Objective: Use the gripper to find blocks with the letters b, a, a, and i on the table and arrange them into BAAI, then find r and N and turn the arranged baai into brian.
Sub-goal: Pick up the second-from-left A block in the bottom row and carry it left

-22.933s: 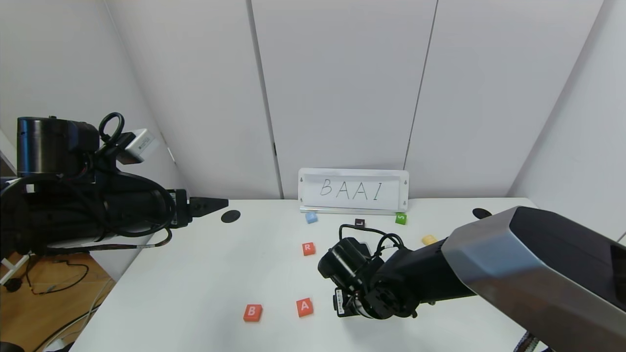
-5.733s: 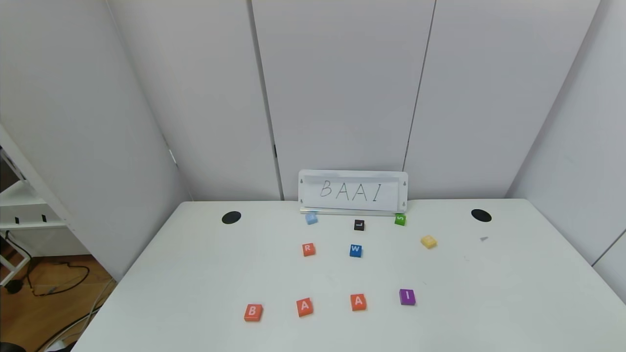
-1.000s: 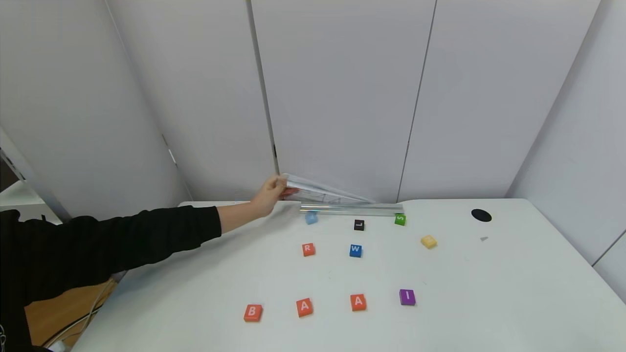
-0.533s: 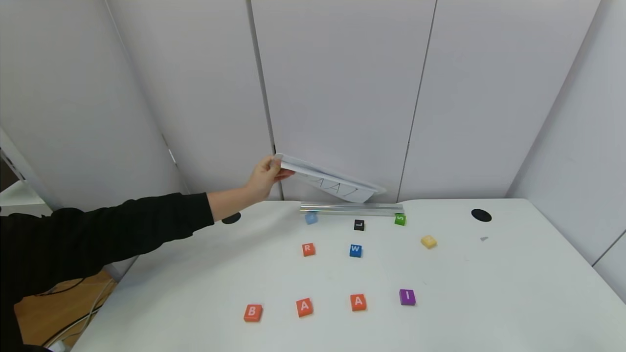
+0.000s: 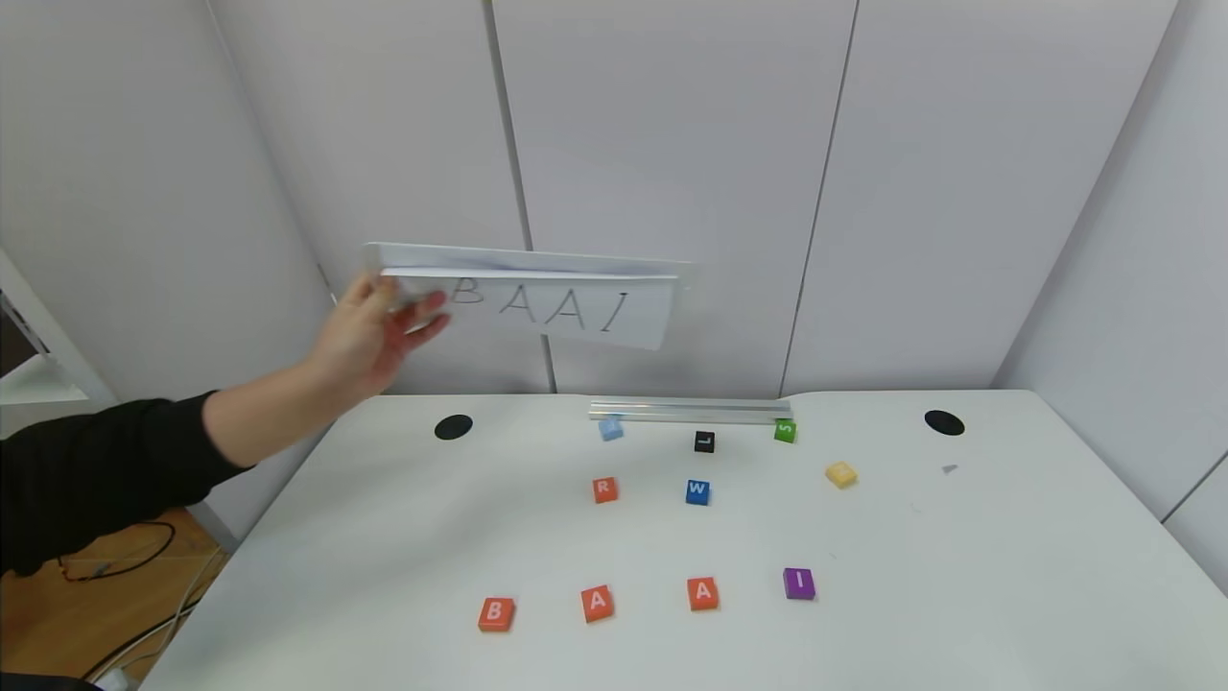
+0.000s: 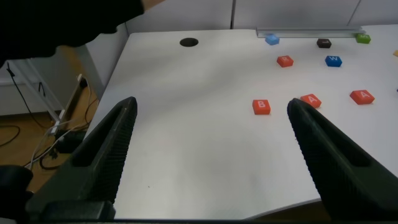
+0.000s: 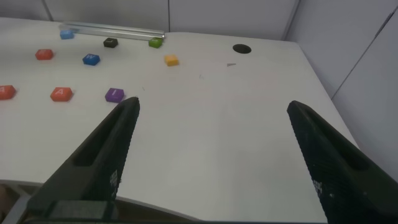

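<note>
Both grippers have long, black, tapered fingers (image 6: 106, 155) with ribbed inner faces.

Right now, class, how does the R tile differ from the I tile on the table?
The R tile is orange-red; the I tile is purple. The R tile lies farther back, apart from the row, while the I tile ends the near row after B and two As. Both are small flat squares with white letters.

light: bright, even | shadows: soft, faint | blur: moving hand (image 5: 369, 336) | edges: wide-angle bend
</note>
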Motion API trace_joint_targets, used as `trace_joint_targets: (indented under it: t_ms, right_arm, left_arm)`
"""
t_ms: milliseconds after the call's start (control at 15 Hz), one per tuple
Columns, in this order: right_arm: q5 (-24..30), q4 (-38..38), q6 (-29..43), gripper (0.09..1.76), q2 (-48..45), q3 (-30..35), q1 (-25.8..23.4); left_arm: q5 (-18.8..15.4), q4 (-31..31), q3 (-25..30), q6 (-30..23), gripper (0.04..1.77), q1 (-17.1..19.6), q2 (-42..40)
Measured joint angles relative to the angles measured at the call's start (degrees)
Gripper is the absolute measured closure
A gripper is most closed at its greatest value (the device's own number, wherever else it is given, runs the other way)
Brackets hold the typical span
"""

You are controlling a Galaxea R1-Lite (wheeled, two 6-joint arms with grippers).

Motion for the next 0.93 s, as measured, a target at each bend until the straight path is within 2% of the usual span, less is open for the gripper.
trace_joint_targets:
  t_ms: [933]
  right_arm:
    - [0.02, 0.0, 0.02, 0.14, 0.0, 0.0, -0.02]
  left_arm:
    - [0.0, 0.0, 0.0, 0.0, 0.09, 0.0, 0.0]
